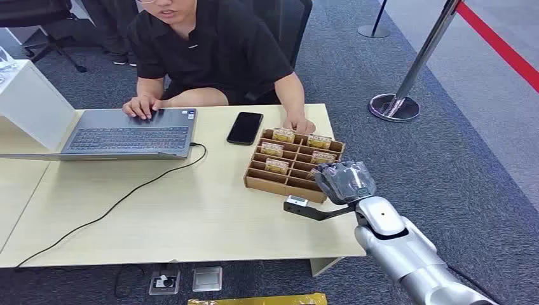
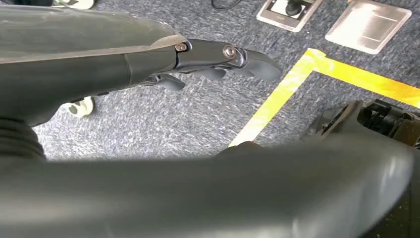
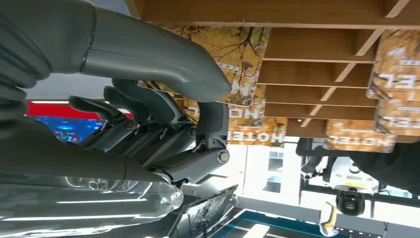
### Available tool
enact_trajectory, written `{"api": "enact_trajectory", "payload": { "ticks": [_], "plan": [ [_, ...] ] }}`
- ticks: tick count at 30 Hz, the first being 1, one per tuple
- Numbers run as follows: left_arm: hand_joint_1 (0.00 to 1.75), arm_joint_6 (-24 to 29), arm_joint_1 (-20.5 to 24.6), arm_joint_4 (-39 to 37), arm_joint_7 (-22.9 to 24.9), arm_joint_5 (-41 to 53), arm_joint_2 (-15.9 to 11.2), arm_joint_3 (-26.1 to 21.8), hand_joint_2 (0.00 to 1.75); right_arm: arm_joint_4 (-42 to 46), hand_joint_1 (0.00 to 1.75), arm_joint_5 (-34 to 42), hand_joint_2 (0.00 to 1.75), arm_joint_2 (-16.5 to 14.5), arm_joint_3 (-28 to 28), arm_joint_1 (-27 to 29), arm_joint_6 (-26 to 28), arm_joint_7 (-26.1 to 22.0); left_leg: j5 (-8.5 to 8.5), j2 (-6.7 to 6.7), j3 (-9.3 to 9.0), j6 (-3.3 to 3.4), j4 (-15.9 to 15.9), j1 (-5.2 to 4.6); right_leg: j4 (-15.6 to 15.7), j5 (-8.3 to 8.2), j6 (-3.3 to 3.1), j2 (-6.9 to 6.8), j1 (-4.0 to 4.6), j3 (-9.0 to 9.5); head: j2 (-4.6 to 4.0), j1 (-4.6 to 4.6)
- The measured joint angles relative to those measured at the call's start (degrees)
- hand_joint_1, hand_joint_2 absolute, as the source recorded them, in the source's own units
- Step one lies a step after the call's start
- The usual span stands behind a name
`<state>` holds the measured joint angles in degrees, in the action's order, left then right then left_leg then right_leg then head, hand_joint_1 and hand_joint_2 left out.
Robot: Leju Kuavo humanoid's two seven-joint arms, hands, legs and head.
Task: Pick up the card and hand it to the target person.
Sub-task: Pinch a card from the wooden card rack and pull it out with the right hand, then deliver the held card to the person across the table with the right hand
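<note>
The brown wooden compartmented card rack (image 1: 279, 176) stands on the pale wooden surface (image 1: 191, 216), at its right part. It holds several yellow-orange printed cards (image 1: 283, 134) standing in its slots. In the right wrist view the cards (image 3: 359, 143) carry the word "HOTEL" in pale capitals on an autumn-tree print; other, smaller lettering on them is too small to read. The head view shows the cards as yellow patches with pale "HOTEL" lettering.

The right hand (image 1: 344, 181) is at the rack's near right corner, above the slots. In the right wrist view its dark fingers (image 3: 148, 106) are curled close to the thick thumb, next to the card nearest it (image 3: 242, 59); whether they pinch that card cannot be told.

The left hand (image 2: 208, 62) appears in the left wrist view above grey carpet (image 2: 163, 119) with a yellow tape line (image 2: 282, 94); its fingers lie extended and hold nothing.

A person in a black shirt (image 1: 216, 44) sits on the far side of the rack, one hand (image 1: 299, 124) touching the rack's far edge, the other (image 1: 141, 106) on an open grey laptop (image 1: 127, 133). A black smartphone (image 1: 245, 128) lies between the laptop and the rack.
</note>
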<state>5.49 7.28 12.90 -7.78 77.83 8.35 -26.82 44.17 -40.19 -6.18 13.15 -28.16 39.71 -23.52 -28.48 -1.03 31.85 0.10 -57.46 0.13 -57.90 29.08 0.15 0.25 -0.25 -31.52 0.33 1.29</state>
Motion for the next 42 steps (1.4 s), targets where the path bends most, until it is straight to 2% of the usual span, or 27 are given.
{"api": "enact_trajectory", "payload": {
  "ticks": [42],
  "plan": [
    [0.0, 0.3, -0.2, 0.0, -0.1, -0.1, 0.0, -0.2, 0.0, -2.3, 0.0, -0.9, 0.0, 0.8, -4.7, 1.2, 0.0, 0.0, -0.01, 0.0, 0.0, 0.0, 0.0, 0.0, 0.0, 0.0, 0.0, 0.0, 0.0, -0.01, 0.0, 0.0]
  ]
}}
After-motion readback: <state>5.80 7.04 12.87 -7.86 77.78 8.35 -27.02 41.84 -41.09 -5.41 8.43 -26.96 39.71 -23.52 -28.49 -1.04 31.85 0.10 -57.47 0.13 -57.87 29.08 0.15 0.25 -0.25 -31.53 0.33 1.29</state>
